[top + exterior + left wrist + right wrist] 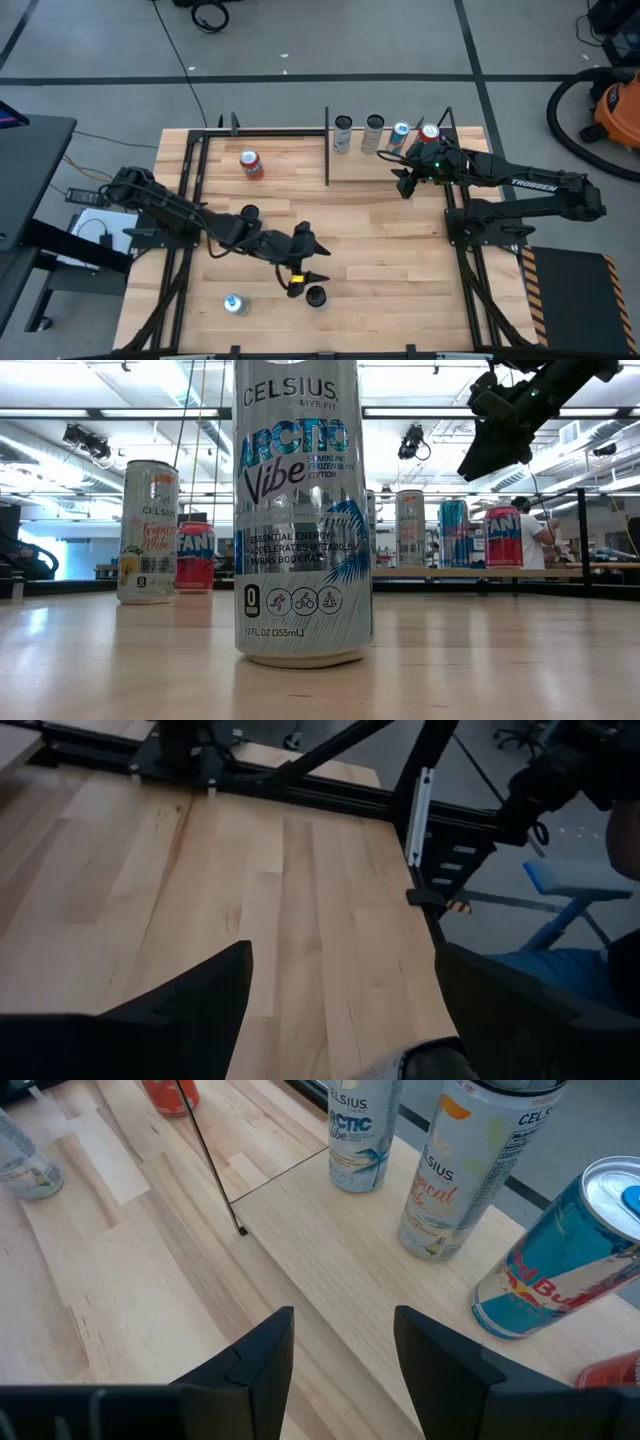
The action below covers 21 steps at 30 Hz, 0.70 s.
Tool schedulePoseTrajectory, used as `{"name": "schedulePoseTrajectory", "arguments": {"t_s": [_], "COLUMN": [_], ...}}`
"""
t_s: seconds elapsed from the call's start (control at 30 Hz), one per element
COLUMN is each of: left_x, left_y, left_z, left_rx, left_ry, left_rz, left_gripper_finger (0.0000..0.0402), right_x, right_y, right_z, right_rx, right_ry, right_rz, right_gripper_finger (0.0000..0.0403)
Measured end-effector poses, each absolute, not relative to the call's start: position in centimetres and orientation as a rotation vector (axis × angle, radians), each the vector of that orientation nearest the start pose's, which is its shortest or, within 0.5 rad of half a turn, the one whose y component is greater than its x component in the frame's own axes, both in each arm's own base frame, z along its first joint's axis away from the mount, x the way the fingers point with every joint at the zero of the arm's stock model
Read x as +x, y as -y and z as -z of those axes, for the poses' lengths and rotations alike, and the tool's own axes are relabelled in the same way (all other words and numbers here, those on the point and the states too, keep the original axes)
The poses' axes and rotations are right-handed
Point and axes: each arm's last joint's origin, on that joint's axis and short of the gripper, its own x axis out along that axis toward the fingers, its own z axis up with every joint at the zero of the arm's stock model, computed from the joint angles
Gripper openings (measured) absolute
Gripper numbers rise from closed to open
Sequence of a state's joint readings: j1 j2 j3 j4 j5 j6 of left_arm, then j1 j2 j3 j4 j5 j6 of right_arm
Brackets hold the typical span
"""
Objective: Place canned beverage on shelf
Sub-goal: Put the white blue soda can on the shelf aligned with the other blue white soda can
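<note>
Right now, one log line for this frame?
left gripper: open, near table front | right gripper: part open, above shelf by four cans | red can: off shelf

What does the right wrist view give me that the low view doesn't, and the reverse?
Right wrist only: the thin black shelf rod and pale wooden shelf panel, with the blue Red Bull can tilted at the frame edge.
Low only: a silver Celsius Arctic Vibe can standing close to the camera, and a person in a white shirt beyond the table.
Both: the pale Celsius Tropical Vibe can and a red Fanta can.
</note>
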<state>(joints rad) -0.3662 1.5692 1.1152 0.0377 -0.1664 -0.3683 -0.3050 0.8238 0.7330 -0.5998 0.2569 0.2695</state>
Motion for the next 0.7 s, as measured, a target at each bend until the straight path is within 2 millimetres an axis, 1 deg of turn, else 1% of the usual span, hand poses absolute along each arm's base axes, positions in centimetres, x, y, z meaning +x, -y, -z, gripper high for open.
{"name": "schedulePoseTrajectory", "arguments": {"t_s": [0.13, 0.27, 0.53, 0.7], "left_x": [33.26, 33.35, 33.38, 33.49], "left_y": [12.05, 12.09, 12.1, 11.88], "left_z": [-27.32, -27.54, -27.6, -27.71], "left_rx": [-0.296, -0.326, -0.314, -0.264], "left_ry": [-0.452, -0.43, -0.423, -0.403], "left_rz": [0.106, 0.107, 0.112, 0.105], "left_gripper_finger": [0.0316, 0.0316, 0.0316, 0.0316], "right_x": [15.4, 15.4, 15.46, 15.46], "right_y": [5.62, 5.62, 5.53, 5.52], "right_z": [-27.37, -27.37, -27.35, -27.35], "right_rx": [0.268, 0.268, 0.284, 0.284], "right_ry": [-0.623, -0.623, -0.627, -0.627], "right_rz": [0.631, 0.631, 0.593, 0.591], "right_gripper_finger": [0.0183, 0.0183, 0.0183, 0.0183]}}
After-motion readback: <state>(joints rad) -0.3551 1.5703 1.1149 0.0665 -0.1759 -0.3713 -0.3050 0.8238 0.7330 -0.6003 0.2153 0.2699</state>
